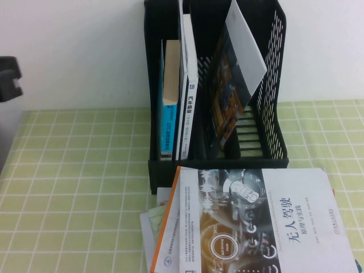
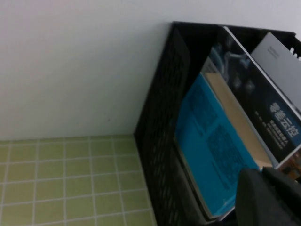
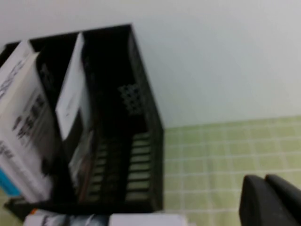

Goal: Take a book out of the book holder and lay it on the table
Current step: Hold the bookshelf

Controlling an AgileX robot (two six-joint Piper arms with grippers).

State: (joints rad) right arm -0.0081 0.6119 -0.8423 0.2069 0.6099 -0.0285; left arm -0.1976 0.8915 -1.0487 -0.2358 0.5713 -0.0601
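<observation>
Four books are standing in the black book holder (image 1: pixel 267 108): a blue book (image 1: pixel 169 108), a white-spined book (image 1: pixel 190 102), a thin dark-covered book and a leaning dark book (image 1: pixel 233 85). A stack of books is lying flat on the table (image 1: pixel 74 187) in front, overlapping loose papers (image 1: pixel 153 227). The left gripper (image 2: pixel 268 195) and right gripper (image 3: pixel 270 200) are showing fingers pressed together, gripping nothing.

1. The book holder (image 1: pixel 273 85) is black, its side walls perforated with a grid of small holes and its floor slatted.
2. The tablecloth (image 1: pixel 74 187) is light green, crossed by thin white lines into squares.
3. The wall (image 1: pixel 74 51) behind is plain white.
4. The thick book (image 1: pixel 169 122) in the holder has a bright blue cover and cream page edges.
5. The book beside it (image 1: pixel 190 114) has a white spine with dark lettering.
6. The leaning book (image 1: pixel 230 96) has a dark cover with orange and blue specks and a pale grey back.
7. The top book on the table (image 1: pixel 256 224) is white with dark circular artwork and black Chinese characters.
8. The left gripper (image 2: pixel 268 197) and right gripper (image 3: pixel 273 200) are black.
</observation>
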